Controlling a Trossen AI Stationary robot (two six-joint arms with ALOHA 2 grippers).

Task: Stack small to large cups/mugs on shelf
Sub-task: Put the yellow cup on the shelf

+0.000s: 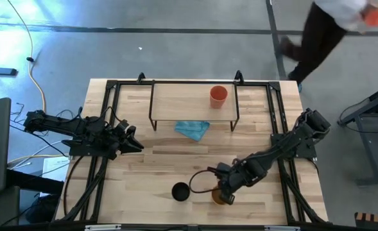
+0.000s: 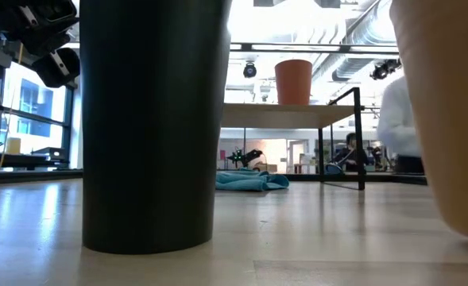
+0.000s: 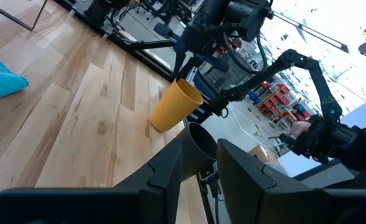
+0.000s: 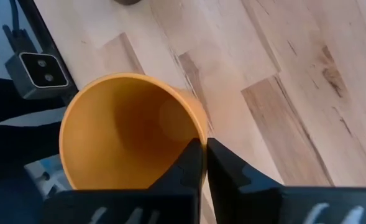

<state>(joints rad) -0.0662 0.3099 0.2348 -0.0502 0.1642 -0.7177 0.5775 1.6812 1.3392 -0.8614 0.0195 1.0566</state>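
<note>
Yellow-orange cup (image 4: 130, 134) tilted, its rim pinched between right jaws (image 4: 204, 163).

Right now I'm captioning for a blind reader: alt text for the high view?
The right gripper pinches a yellow-orange plastic cup near the table's front edge, beside a black plastic cup. A red-orange plastic cup stands on the low wooden shelf; the left gripper waits.
</note>
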